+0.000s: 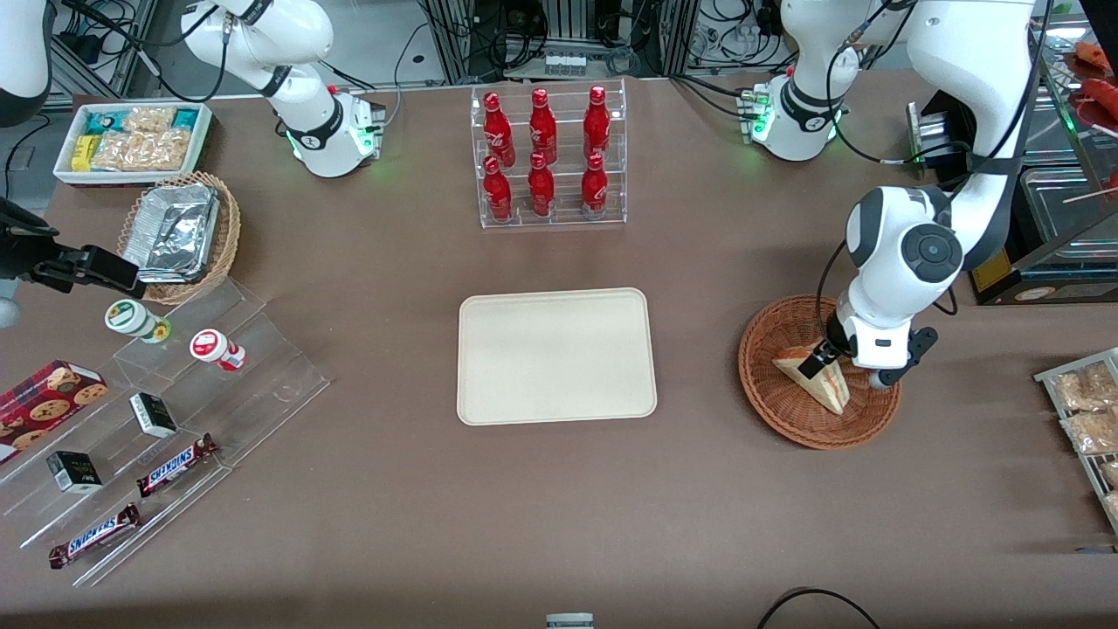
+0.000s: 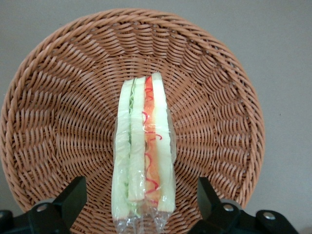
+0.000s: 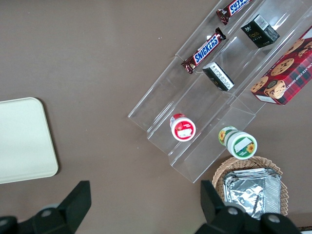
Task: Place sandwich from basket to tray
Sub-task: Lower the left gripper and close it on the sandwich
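White-bread sandwich [image 2: 144, 156] between spread jaws

Sandwich [image 2: 144, 156]: white bread, pale green layer on one side, pink-orange layer with red squiggles on the other, clear glossy wrap. Basket [image 1: 790, 415]: reddish-brown woven wicker, ribbed radial weave. Tray [image 1: 555, 355], centre of the front view: plain cream-beige, no pattern. Table [image 1: 437, 524]: uniform dull brown. Gripper [image 1: 852, 371], lower right of the front view over the basket: black fingers wide apart either side of the sandwich, on a white arm with a dark grey joint disc. Bottles [image 1: 543, 155], upper centre: bright red with white script, in a clear rack.
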Tool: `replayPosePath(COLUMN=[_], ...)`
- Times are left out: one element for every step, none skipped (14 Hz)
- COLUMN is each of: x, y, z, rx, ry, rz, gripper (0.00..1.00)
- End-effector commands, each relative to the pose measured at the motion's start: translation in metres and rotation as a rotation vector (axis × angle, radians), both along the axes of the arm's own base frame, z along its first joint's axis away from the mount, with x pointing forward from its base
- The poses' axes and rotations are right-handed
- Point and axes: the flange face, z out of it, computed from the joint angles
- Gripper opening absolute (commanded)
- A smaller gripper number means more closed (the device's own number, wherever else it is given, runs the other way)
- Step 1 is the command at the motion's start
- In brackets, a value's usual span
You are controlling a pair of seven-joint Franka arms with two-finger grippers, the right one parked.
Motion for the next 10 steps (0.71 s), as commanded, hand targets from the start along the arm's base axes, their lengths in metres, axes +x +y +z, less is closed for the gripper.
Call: replayPosePath(x=[0.001, 0.002, 0.002, 0.002, 0.002, 0.002, 0.002, 0.001, 0.0, 0.0], y=[-0.003, -0.005, -0.005, -0.005, -0.006, -0.006, -0.006, -0.011, -0.01, -0.011], z=[-0.016, -0.021, -0.022, -0.022, -0.023, -0.024, -0.026, -0.027, -0.027, -0.024], rx=[0.008, 0.009, 0.009, 0.009, 0.009, 0.01, 0.012, 0.012, 0.016, 0.025], ry=[-0.018, -0.015, -0.013, -0.013, -0.012, -0.009, -0.003, 0.0, 0.005, 0.009], rz=[0.01, 0.007, 0.009, 0.009, 0.006, -0.002, -0.005, -0.015, -0.019, -0.03], gripper=[1.0, 1.0, 0.98, 0.84, 0.62, 0.43, 0.25, 0.09, 0.0, 0.0])
